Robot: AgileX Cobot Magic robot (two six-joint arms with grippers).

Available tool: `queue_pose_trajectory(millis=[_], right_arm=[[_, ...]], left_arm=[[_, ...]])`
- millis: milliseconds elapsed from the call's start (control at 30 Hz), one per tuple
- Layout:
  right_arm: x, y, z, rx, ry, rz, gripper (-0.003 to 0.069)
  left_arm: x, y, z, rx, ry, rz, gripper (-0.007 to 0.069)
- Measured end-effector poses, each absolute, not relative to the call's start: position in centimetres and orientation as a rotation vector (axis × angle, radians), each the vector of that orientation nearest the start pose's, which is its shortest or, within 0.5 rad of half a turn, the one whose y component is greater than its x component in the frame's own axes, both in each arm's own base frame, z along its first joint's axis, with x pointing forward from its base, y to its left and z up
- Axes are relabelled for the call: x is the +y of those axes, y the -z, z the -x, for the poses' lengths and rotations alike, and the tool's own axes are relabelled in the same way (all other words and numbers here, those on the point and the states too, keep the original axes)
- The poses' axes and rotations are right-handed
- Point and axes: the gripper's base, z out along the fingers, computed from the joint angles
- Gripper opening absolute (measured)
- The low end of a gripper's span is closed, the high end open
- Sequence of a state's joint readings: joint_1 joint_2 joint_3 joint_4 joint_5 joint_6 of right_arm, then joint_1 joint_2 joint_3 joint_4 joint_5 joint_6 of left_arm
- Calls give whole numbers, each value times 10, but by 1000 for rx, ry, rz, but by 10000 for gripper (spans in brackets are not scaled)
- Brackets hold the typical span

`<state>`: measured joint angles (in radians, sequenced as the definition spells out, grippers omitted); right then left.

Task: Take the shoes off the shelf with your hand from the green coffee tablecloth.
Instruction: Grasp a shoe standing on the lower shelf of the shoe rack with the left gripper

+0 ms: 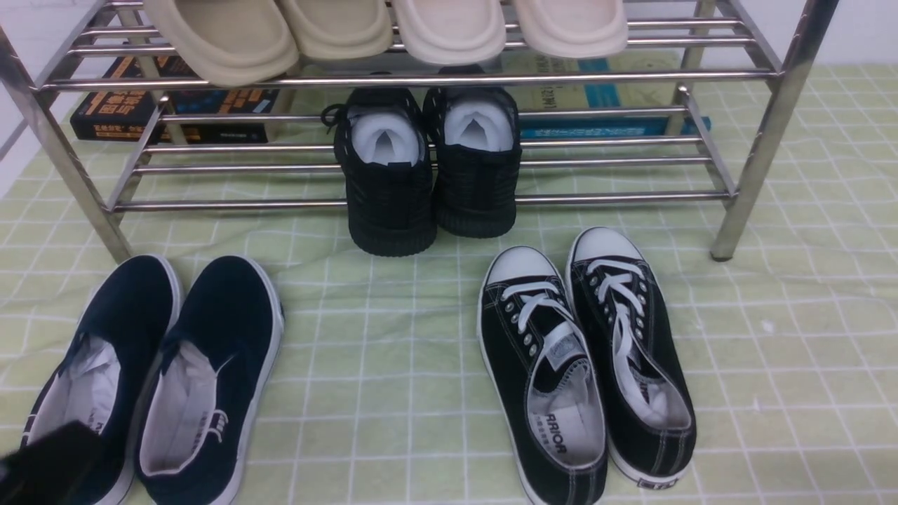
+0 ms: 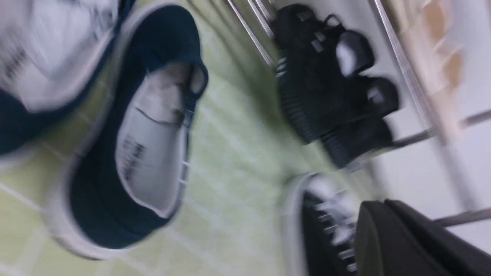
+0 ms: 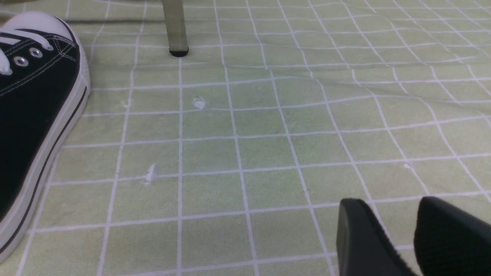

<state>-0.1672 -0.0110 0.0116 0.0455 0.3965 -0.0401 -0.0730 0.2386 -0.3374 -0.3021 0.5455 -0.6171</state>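
Observation:
The shoes [image 1: 428,175], a pair of all-black mesh sneakers stuffed with white paper, rest on the lower tier of the steel shelf [image 1: 210,205]. Their heels hang over its front bar, down to the green coffee tablecloth [image 1: 393,365]. In the blurred left wrist view the shoes [image 2: 330,88] lie far ahead of my left gripper [image 2: 376,207], whose fingers are pressed together with nothing between them. That left gripper [image 1: 49,463] shows at the near left corner, over a navy slip-on. My right gripper [image 3: 389,203] hovers open over bare tablecloth [image 3: 245,145], holding nothing, and is out of the front view.
Navy slip-ons [image 1: 154,379] lie at the near left and black canvas sneakers [image 1: 589,365] with white laces at the near right. Beige slippers [image 1: 379,28] fill the top tier. Books [image 1: 175,105] lie behind the shelf. A shelf leg [image 3: 174,30] stands ahead of the right gripper.

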Motion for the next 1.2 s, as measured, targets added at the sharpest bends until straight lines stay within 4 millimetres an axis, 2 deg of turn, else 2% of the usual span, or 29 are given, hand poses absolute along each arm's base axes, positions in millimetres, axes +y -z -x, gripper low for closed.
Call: queue_pose_trajectory(millis=[67, 100, 167, 233, 300, 367, 400, 433, 533, 567, 600, 700, 733, 800, 833, 933, 1200], right_arm=[[-7, -174, -51, 1876, 97, -147, 237], [-7, -174, -51, 1876, 97, -147, 237], [-7, -174, -51, 1876, 97, -147, 237], [-7, -174, -51, 1876, 97, -147, 237], [-7, -174, -51, 1876, 97, -147, 237], [-7, -174, -51, 1876, 97, -147, 237], [-7, -174, -51, 1876, 97, -147, 237], [-7, -174, -51, 1876, 97, -147, 237], [-7, -174, -51, 1876, 97, -147, 237], [-7, -174, -51, 1876, 97, -147, 237], [-7, -174, -51, 1876, 97, -147, 237], [-7, -174, -51, 1876, 97, -147, 239], [-7, -174, -51, 1876, 97, -147, 239], [-7, -174, -51, 1876, 97, -147, 239], [-7, -174, -51, 1876, 97, -147, 239], [-7, -174, -51, 1876, 97, -147, 239], [-7, -174, -51, 1876, 97, -147, 239]], left_arm=[[-17, -282, -73, 1991, 652, 647, 1], [-16, -283, -75, 2006, 639, 646, 1], [-13, -298, -104, 2200, 466, 644, 7], [-12, -305, -124, 2282, 382, 634, 20], [-12, -313, -157, 2370, 296, 587, 51], [-14, -315, -171, 2401, 284, 562, 66], [-19, -316, -193, 2453, 298, 510, 92], [-21, -316, -198, 2468, 305, 491, 98], [-49, -315, -232, 2573, 412, 287, 157], [-51, -315, -234, 2577, 420, 284, 161], [-66, -314, -249, 2605, 457, 221, 193], [-90, -311, -274, 2618, 469, 185, 263], [-91, -313, -274, 2610, 474, 187, 263], [-104, -313, -296, 2564, 453, 215, 328], [-105, -312, -297, 2563, 452, 218, 332], [-119, -311, -320, 2453, 490, 284, 394], [-133, -293, -353, 2282, 585, 360, 421]])
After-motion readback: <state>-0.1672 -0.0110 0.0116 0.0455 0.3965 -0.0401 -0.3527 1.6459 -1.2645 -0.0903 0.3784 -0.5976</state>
